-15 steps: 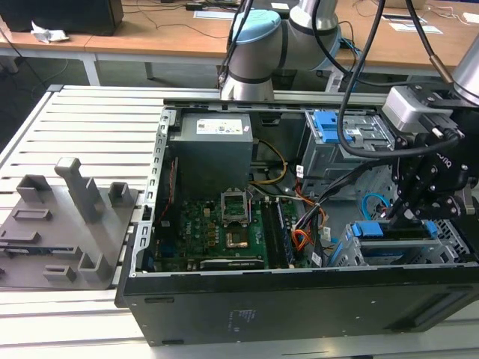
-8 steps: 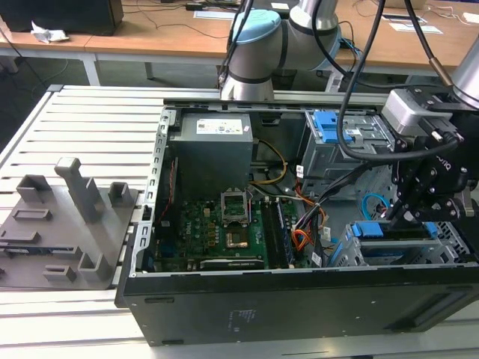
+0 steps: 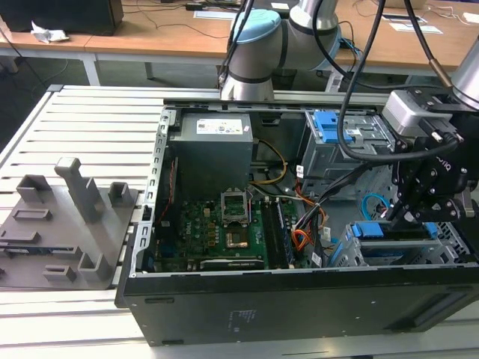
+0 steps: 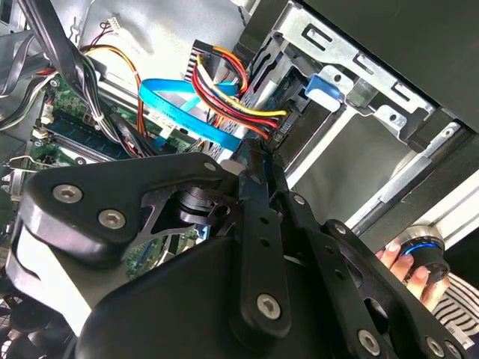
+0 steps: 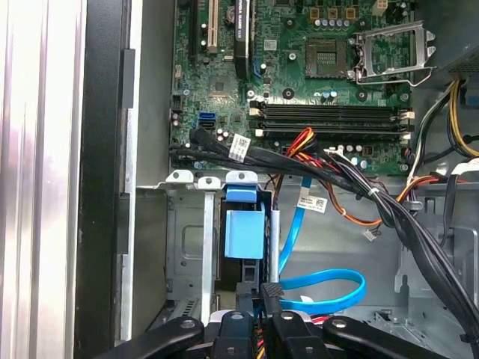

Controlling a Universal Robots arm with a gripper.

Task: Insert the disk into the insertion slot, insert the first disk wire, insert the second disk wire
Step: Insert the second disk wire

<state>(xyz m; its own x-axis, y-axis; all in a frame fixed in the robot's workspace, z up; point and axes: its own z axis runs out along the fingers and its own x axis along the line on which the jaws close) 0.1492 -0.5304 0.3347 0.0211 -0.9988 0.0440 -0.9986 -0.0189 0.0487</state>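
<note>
The disk [image 3: 394,231], in its blue caddy, lies in the insertion slot [image 3: 453,241] at the case's corner on the exterior view's right. In the first wrist view the caddy's blue end [image 5: 245,224] sits in the bay. My gripper [image 3: 402,215] hangs just above the disk's inner end. Its fingers [image 4: 254,194] stand close together on the dark plug [image 5: 271,289] of the second disk wire [image 5: 329,287], a light blue loop [image 4: 176,101]. The first disk wire [image 4: 224,82], red-orange, ends in a dark plug [image 4: 283,133] against the disk's back, just beside my gripper [image 4: 258,158].
A taller grey cage with a blue latch [image 3: 330,124] stands behind the slot. The motherboard [image 3: 217,228] and power supply [image 3: 212,149] fill the case. A thick black cable bundle [image 5: 374,200] crosses near the bay. A person's hand [image 4: 398,259] is outside the case. Grey fixtures [image 3: 71,217] stand on the table.
</note>
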